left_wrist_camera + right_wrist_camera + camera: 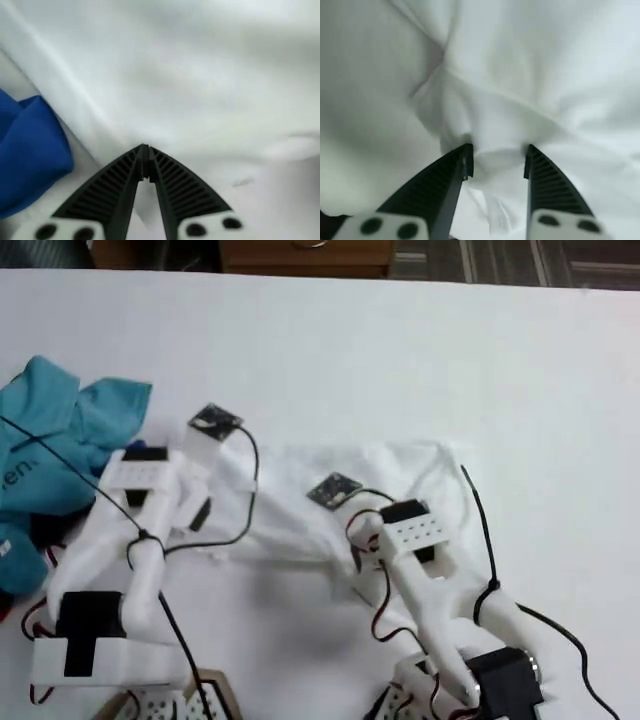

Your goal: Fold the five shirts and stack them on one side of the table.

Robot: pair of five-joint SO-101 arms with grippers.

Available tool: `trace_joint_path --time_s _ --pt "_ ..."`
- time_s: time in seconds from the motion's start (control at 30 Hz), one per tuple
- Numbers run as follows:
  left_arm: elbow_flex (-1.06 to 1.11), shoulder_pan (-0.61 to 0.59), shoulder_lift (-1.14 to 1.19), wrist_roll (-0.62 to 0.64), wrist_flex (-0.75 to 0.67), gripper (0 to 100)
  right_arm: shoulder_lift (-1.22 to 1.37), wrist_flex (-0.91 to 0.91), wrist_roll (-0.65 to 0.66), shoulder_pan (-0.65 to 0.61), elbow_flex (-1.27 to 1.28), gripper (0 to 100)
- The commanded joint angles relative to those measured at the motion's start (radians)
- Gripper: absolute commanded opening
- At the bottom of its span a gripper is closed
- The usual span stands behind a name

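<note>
A white shirt (330,490) lies spread and rumpled on the white table (400,360), in front of both arms. My left gripper (200,508) is at the shirt's left edge. In the left wrist view the left gripper (145,152) is shut, its tips pinched at the edge of the white shirt (200,80). My right gripper (362,542) is over the shirt's near middle. In the right wrist view the right gripper (497,150) is open, with a raised fold of the white shirt (495,115) bunched between its fingers.
A heap of teal shirts (60,440) lies at the table's left edge, close to the left arm; it shows as blue cloth (30,160) beside the left gripper. The far half and right side of the table are bare. Cables trail from both arms.
</note>
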Motion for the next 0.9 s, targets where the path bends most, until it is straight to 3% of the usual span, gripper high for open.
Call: trace_joint_path --time_s 0.0,0.13,0.5,0.7,0.87 --pt "0.033 0.008 -0.031 0.012 -0.078 3 -0.035 -0.004 0.009 0.015 0.005 14.2" --pt "0.093 0.005 -0.031 0.012 -0.14 3 -0.035 -0.008 0.009 0.015 -0.021 1.2" --pt "0.102 0.008 -0.031 0.014 -0.147 3 -0.036 0.237 0.009 0.013 -0.282 13.8" --pt "0.102 0.008 -0.031 0.014 -0.147 3 -0.036 0.305 0.014 -0.012 -0.313 14.9" --pt "0.107 0.008 -0.031 0.015 -0.16 3 -0.036 0.312 0.135 -0.093 -0.238 15.1"
